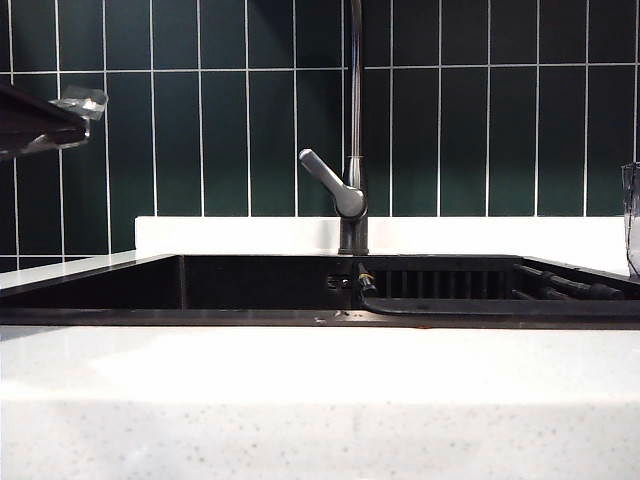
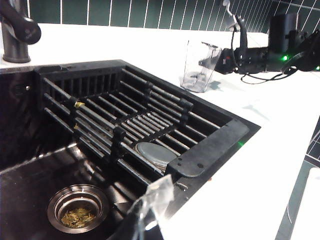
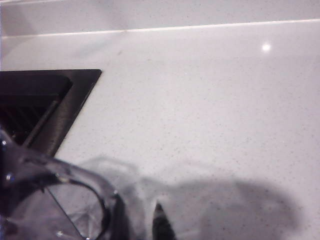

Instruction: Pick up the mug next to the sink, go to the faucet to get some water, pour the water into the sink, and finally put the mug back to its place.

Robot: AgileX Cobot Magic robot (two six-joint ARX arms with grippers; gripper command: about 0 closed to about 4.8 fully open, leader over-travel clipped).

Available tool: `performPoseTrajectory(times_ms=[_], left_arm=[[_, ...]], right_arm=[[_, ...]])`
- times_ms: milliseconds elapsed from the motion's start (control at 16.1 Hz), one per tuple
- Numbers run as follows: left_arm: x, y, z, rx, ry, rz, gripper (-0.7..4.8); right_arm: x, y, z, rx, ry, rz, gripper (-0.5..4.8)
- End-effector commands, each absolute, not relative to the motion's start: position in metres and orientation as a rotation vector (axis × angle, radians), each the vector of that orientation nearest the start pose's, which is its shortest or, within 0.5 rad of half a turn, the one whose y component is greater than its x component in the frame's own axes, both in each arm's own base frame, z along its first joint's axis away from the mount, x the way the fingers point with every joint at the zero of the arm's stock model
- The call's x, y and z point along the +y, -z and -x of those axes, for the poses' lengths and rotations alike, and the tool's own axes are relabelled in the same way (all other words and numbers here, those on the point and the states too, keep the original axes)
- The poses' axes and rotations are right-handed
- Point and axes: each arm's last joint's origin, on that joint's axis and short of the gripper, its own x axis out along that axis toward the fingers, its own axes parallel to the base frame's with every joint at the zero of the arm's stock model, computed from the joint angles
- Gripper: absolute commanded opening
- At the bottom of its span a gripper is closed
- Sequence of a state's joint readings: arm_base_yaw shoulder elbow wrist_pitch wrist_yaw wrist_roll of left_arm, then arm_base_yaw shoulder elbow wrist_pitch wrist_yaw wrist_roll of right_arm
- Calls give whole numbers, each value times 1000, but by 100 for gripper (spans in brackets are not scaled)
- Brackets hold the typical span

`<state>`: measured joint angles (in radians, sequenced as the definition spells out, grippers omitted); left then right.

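Observation:
The clear mug (image 2: 200, 65) stands upright on the white counter beside the sink's (image 2: 210, 150) far corner; only its edge (image 1: 631, 215) shows at the exterior view's right border. My right gripper (image 3: 142, 217) is above the counter right next to the mug (image 3: 55, 200). Its two dark fingertips (image 3: 161, 225) stand apart, with bare counter between them. The right arm (image 2: 260, 52) reaches in level from behind the mug. My left gripper (image 1: 78, 112) hangs shut high at the left, over the basin, with clear tape on its tip (image 2: 150, 210). The faucet (image 1: 354, 120) rises behind the sink (image 1: 200, 315). No water is in view.
A black slatted rack (image 2: 125, 120) fills the sink's right half, with a grey round disc (image 2: 155, 155) under it. The steel drain strainer (image 2: 77, 210) holds bits of debris. Dark green tiles (image 1: 480, 120) back the counter.

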<state>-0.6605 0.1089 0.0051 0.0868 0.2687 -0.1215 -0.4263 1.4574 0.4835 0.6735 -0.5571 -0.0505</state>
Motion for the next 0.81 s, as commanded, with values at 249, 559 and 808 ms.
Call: performPoseTrajectory(times_ms=[249,559,808], left_arm=[[-69,-166,-77,66,933,99,-5],[-69,-165,-77,71,933,96,-5],[-69,-165,-77,69,933,93,-5]], right_arm=[[-96,-170,-248,259,-139,-85,127],[-95,-167,-247,291,-138,-102,127],[-95,-166,-246,306,-142,-111,127]])
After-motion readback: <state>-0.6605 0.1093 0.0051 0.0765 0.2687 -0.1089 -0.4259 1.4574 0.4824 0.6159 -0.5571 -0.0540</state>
